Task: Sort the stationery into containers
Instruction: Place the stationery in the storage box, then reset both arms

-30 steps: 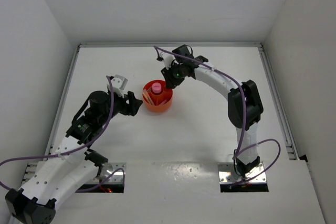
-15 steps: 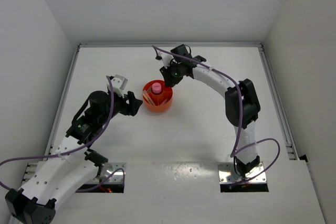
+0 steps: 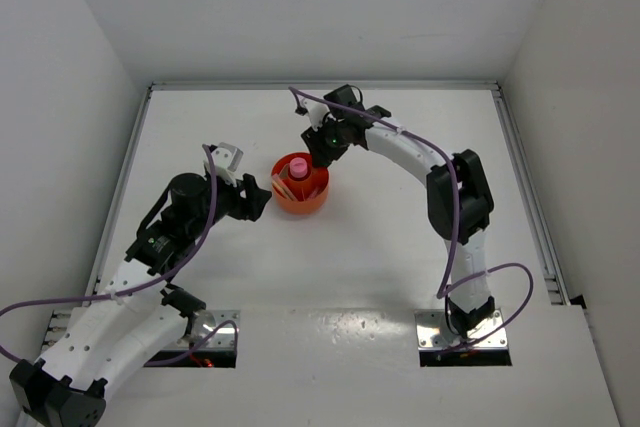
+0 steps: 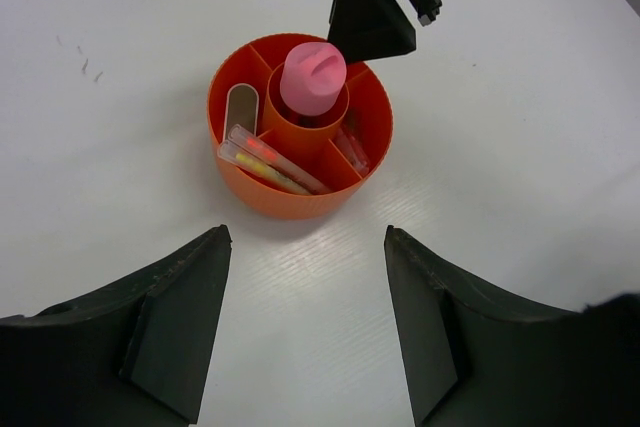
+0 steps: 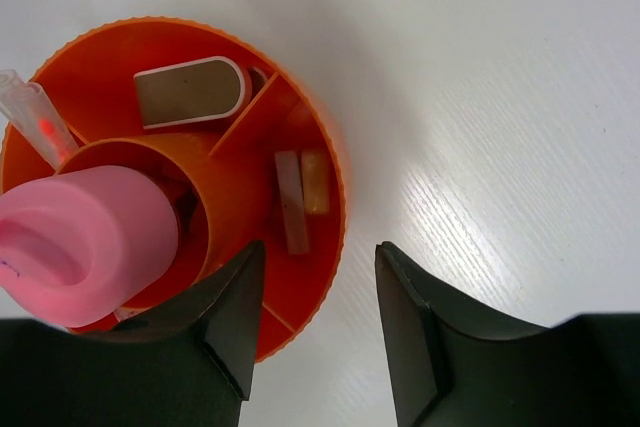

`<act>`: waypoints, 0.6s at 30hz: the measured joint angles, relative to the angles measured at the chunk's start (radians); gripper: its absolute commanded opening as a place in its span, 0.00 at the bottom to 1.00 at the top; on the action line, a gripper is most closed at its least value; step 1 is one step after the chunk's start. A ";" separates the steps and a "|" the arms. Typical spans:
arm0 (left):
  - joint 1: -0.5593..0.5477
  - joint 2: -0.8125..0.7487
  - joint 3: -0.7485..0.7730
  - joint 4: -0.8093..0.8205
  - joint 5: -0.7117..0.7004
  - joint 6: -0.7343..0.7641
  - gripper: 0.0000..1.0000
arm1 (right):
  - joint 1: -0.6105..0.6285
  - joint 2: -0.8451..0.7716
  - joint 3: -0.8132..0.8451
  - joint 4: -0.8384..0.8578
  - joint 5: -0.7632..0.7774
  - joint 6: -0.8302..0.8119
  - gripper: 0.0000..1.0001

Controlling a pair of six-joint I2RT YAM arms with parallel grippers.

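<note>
Bright, even light came from overhead. The white table [image 5: 500, 97] gave off a soft sheen at four o'clock of the orange tub [image 5: 337, 197], with a faint grey shadow at one o'clock. Up close, the pink capsule [image 5: 80, 237] looked slightly out of focus.

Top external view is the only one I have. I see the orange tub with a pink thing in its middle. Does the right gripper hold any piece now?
Observer: No. The right wrist view shows the right gripper open, nothing between its fingers, over the edge of the orange tub.
Operator: What lies in the compartments below it?
Observer: One has a flat grey piece with a rounded end; the next has two short sticks side by side.
Operator: And the left gripper?
Observer: Open and empty.
</note>
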 measured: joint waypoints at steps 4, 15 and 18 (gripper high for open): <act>0.000 0.000 0.000 0.000 0.000 0.000 0.69 | 0.000 0.000 0.000 0.000 0.000 0.000 0.48; 0.000 0.032 0.000 -0.003 -0.047 -0.016 0.51 | -0.048 -0.362 -0.414 0.283 0.430 0.029 1.00; 0.000 0.080 0.007 -0.027 -0.104 -0.027 0.97 | -0.094 -0.476 -0.482 0.341 0.517 0.062 1.00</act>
